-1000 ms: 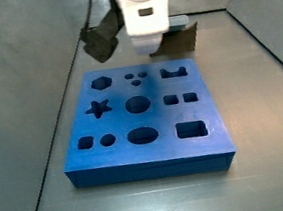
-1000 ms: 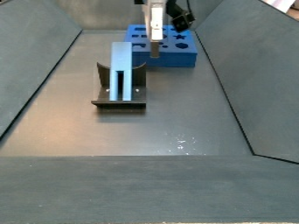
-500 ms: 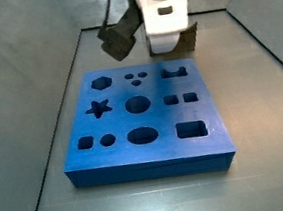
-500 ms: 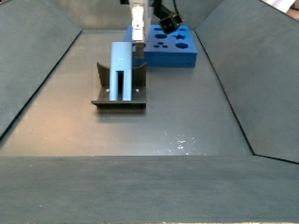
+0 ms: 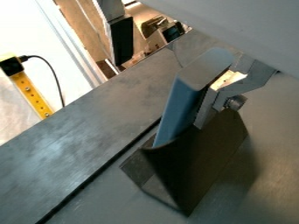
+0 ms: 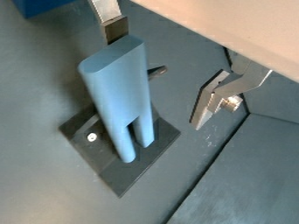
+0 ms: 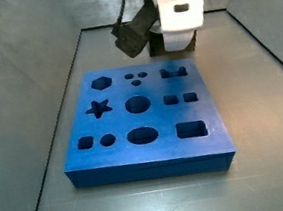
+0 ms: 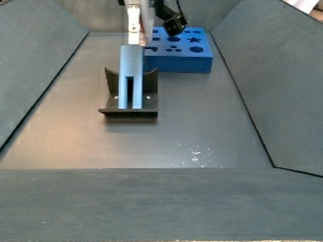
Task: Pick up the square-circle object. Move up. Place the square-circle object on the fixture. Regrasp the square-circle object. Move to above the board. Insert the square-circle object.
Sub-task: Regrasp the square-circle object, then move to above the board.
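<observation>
The square-circle object (image 8: 130, 74), a pale blue peg, stands upright in the dark fixture (image 8: 127, 106). In both wrist views the peg (image 6: 121, 101) (image 5: 180, 112) rises from the fixture (image 6: 117, 159) (image 5: 201, 171). My gripper (image 8: 132, 32) is open and empty at the peg's top. In a wrist view, the gripper (image 6: 165, 66) has one finger (image 6: 112, 26) at the peg's top and the other finger (image 6: 218, 94) well off to the side. The blue board (image 7: 146, 117) with dark cut-outs lies beside the fixture, also seen in a side view (image 8: 179, 52).
Grey sloped walls (image 8: 51, 85) enclose the floor on both sides. In a side view my gripper's body (image 7: 175, 9) stands at the board's far edge and hides most of the fixture behind it.
My open gripper has moved from over the board's far end sideways to the top of the peg on the fixture. The peg and the board have not moved.
</observation>
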Robot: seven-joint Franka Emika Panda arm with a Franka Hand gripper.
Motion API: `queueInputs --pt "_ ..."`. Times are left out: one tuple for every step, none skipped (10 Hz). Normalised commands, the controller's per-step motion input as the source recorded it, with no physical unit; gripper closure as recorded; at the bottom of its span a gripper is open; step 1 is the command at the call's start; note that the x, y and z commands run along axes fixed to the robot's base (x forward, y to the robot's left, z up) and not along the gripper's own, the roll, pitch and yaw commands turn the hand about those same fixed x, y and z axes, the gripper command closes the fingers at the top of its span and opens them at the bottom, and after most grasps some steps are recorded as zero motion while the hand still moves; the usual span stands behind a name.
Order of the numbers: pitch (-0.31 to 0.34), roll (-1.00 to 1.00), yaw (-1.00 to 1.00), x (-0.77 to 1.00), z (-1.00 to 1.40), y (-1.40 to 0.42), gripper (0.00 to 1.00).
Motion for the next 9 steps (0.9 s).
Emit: queueInputs --pt "0.15 0.07 0.05 0.29 -0.03 -0.01 0.0" --pt "0.157 0.08 0.07 0.2 -0.02 -0.01 0.0" --pt "0.0 0.0 0.0 0.0 0.0 0.0 1.0" --pt "0.381 0.21 0.21 0.07 1.0 -0.01 1.0" --pt "0.381 0.2 0.21 0.07 1.0 -0.01 1.0" --pt "0.342 0.14 0.24 0.08 1.0 -0.02 1.0" --pt "0.289 0.09 0.27 0.08 1.0 -0.02 1.0" --pt "0.198 0.03 0.3 0.08 1.0 -0.02 1.0" --pt "0.115 0.0 0.29 0.07 1.0 -0.02 1.0"
